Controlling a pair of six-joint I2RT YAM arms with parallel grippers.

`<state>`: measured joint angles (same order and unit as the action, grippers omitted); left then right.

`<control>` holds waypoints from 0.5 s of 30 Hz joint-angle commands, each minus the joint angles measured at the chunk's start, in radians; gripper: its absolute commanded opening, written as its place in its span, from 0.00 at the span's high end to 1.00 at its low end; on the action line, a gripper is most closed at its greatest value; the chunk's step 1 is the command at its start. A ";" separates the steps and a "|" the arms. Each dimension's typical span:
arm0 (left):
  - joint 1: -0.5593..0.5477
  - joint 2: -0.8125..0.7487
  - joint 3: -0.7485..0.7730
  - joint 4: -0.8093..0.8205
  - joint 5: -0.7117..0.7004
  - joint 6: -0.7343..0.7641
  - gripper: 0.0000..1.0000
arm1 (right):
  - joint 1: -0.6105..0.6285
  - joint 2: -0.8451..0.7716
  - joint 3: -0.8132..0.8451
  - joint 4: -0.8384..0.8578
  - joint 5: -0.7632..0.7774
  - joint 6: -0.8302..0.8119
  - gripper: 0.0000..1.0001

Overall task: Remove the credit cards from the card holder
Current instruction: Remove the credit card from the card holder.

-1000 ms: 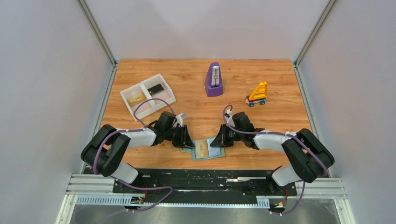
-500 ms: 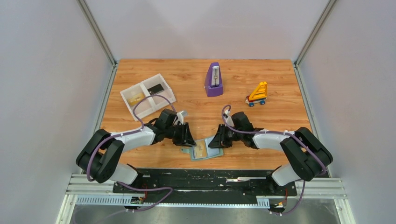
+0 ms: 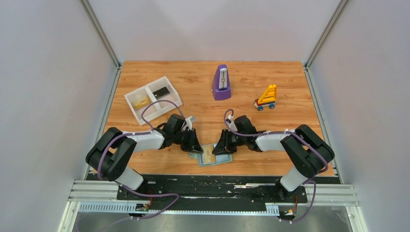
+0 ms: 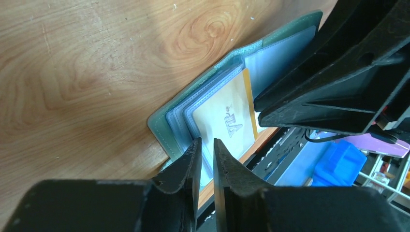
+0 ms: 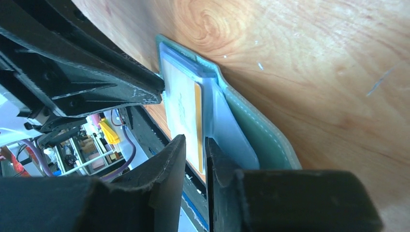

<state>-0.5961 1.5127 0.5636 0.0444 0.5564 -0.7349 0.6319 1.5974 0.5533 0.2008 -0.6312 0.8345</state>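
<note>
1. The right gripper (image 5: 195,145) is seen at the bottom edge, with its jaws held a narrow slit apart.
2. The card holder (image 5: 256,135) is laid open on the wooden table (image 5: 314,58), with the teal cover underneath and clear sleeves on top.
3. A yellowish-gold credit card (image 5: 181,113) is seen among the sleeves, its face pale and an orange strip along one side.
4. The card's near end is lined up with the slit; contact cannot be told.
5. The left gripper (image 5: 154,94) is seen at upper left, its tip touching or just beside the card's edge.
6. Blurred cables (image 5: 128,145) and a yellow item (image 5: 109,130) are seen past the table edge.
</note>
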 commanded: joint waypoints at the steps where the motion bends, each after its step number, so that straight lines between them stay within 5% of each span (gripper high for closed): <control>1: -0.008 0.029 -0.020 0.029 -0.035 0.021 0.78 | 0.006 0.037 0.036 0.034 0.011 0.004 0.77; 12: -0.007 0.061 -0.036 0.036 -0.047 0.027 0.78 | 0.006 0.045 0.014 0.071 0.004 0.003 0.75; 15: -0.008 0.061 -0.036 0.033 -0.049 0.027 0.78 | 0.006 0.046 0.006 0.088 -0.006 0.009 0.85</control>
<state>-0.5961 1.5436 0.5579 0.1066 0.5724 -0.7349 0.6338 1.6405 0.5617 0.2131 -0.6292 0.8368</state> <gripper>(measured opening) 0.215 0.208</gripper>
